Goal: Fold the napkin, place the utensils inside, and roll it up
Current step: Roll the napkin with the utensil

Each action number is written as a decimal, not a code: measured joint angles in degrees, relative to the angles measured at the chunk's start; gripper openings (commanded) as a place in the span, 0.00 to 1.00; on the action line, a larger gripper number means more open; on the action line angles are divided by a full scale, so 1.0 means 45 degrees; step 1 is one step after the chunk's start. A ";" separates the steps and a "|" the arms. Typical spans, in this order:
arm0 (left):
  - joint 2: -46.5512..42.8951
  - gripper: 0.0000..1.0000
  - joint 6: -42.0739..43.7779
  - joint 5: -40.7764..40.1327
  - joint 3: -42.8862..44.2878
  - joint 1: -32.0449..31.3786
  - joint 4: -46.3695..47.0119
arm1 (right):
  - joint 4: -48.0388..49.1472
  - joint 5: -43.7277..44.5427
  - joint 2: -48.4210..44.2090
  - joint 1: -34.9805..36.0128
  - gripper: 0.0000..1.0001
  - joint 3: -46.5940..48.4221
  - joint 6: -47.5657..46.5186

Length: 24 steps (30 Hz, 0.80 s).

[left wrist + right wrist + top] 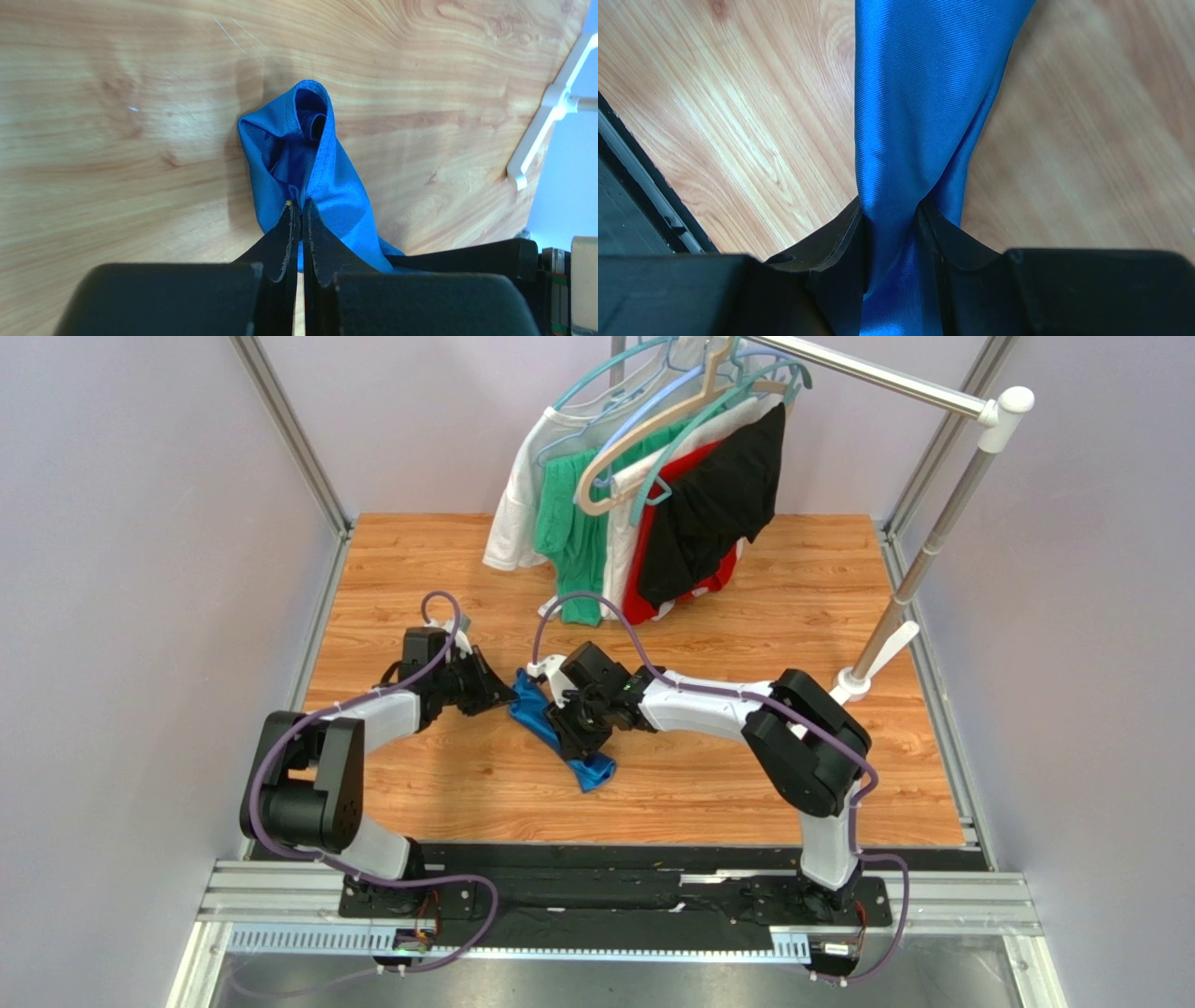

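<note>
The royal-blue napkin point(535, 711) lies bunched in a narrow crumpled strip on the wooden table point(421, 784), between my two grippers. My left gripper point(502, 695) is at its left end; in the left wrist view its jaws point(300, 206) are shut on a fold of the napkin point(330, 189). My right gripper point(572, 728) sits over the strip's middle; in the right wrist view it point(892, 217) is part open around a thick gather of the napkin point(927, 105), which stretches away taut. No utensils are in view.
A clothes rack with green, white, red and black garments point(659, 490) stands at the back. Its slanted pole point(926, 546) and white foot point(877, 665) are at the right; the foot also shows in the left wrist view point(554, 119). Metal frame posts edge the table.
</note>
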 measured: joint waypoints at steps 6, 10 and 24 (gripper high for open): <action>0.0126 0.55 -0.0126 -0.0257 0.0005 0.0267 0.0384 | 0.0092 -0.0189 0.0578 -0.0063 0.33 0.0675 -0.0044; 0.0015 0.66 -0.0282 -0.0607 0.0015 0.0345 0.0325 | 0.0233 -0.0418 0.0806 -0.0185 0.32 0.0918 -0.0092; -0.2735 0.73 -0.0578 -0.2584 -0.0393 0.1117 -0.0049 | 0.0534 -0.2157 0.1360 -0.0884 0.31 0.1307 0.0044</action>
